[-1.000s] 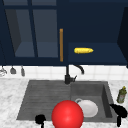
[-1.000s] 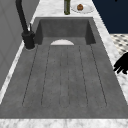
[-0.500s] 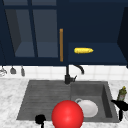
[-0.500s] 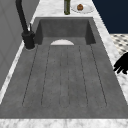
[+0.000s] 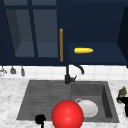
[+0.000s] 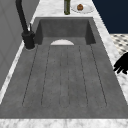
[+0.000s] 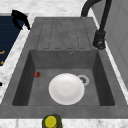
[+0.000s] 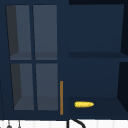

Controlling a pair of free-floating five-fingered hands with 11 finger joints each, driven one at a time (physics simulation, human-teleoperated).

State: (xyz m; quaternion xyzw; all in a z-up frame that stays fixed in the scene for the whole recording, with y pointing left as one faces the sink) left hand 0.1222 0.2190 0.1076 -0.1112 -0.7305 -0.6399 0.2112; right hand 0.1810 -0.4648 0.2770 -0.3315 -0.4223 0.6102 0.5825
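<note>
Two black hands show in the front view, one at each end of the sink's near edge. The left hand (image 5: 40,119) hangs at the near left corner, over the front edge of the grooved draining board (image 5: 45,100). In the left side view the same hand (image 6: 122,64) sits off the near side of the sink (image 6: 65,72), above the marble counter (image 6: 117,47), with its fingers hanging down loosely and spread, relaxed and gripping nothing; it touches no object that I can see. In the right side view it (image 7: 20,18) appears at the far left, again with fingers drooping and apart.

To its right, near the middle of the front view, a red ball (image 5: 67,115) fills the near edge of the sink, overlapping the white plate (image 5: 88,108) that lies flat on the floor of the basin. The black tap (image 5: 70,75) stands at the far side between board and basin. Above it, a yellow corn cob (image 5: 83,50) lies on the open cabinet shelf (image 5: 100,56), right of the cabinet's brass handle (image 5: 61,45).

At the far right, the right hand (image 5: 123,100) sits by a small green bottle (image 5: 122,92) on the counter; whether its fingers are curled or straight cannot be told
</note>
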